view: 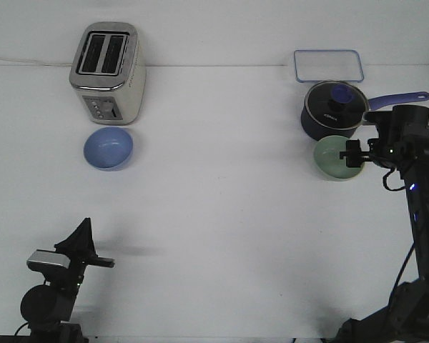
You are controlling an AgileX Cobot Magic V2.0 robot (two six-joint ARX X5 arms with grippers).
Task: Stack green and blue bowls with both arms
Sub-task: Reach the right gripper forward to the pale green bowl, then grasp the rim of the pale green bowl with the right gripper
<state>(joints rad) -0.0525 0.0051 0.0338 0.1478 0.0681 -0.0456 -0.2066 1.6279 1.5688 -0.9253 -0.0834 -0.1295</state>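
My right gripper [352, 154] is at the green bowl [332, 158] just before the saucepan [332, 111], apparently to lift it; whether the fingers straddle its rim is unclear, and so is the grip. The blue bowl [108, 148] waits left, before the toaster [107, 71].

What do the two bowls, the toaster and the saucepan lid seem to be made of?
Blue bowl and green bowl: probably matte plastic or glazed ceramic; even colour, no sharp glare, so it stays open. Toaster: brushed metal, silver-grey with soft reflections. Saucepan lid: looks like glass, since the dark pan shows through it, with a blue knob.
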